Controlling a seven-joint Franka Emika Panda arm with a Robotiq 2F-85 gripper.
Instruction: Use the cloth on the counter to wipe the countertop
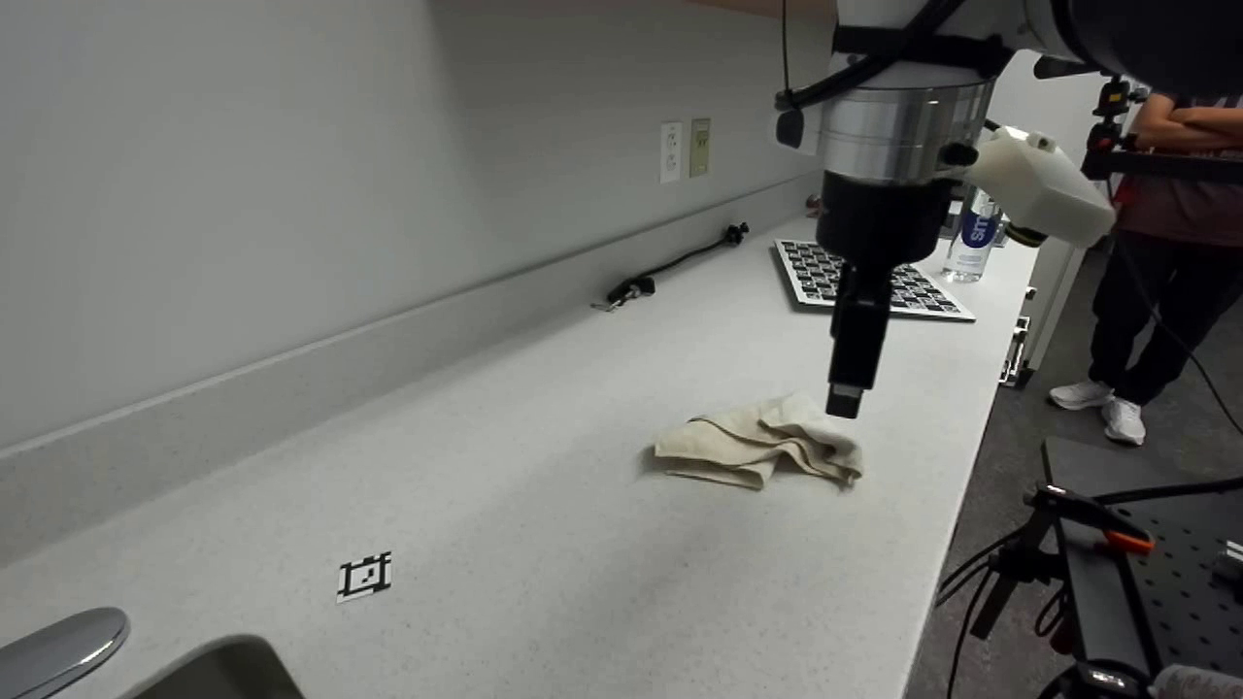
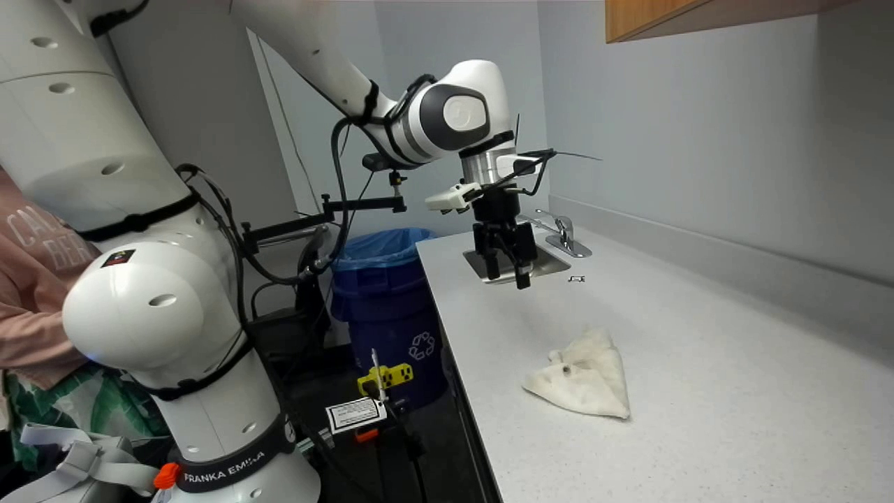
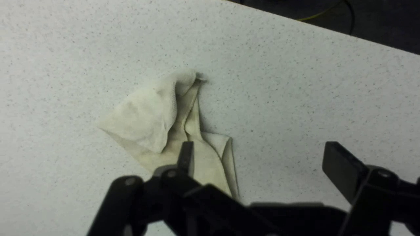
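Cloth point(image 1: 753, 447): rumpled on the countertop point(image 1: 544, 582), right of centre in an exterior view.
Gripper point(image 2: 508, 274): fingers spread wide, raised, apart from the cloth.
Front edge point(image 3: 323, 29): cuts the wrist view's upper right; cloth nearer it than the wall point(image 1: 243, 214).
Open room: countertop running lower left, cloth to printed marker point(image 1: 365, 577), then sink point(image 1: 233, 670).
Far end: patterned board point(image 1: 927, 296), bottle point(image 1: 971, 243) just beside, upper right.

In an exterior view: crumpled cream fabric cloth point(image 2: 588, 385) lies on pale speckled countertop point(image 2: 719, 391). Black two-fingered gripper point(image 2: 508, 274) hangs above the countertop, fingers spread, pointing down, apart from the cloth. Behind it, shiny steel sink point(image 2: 552, 263) and curved chrome faucet point(image 2: 564, 232). Blue plastic recycling bin point(image 2: 384, 314) stands beside the countertop.
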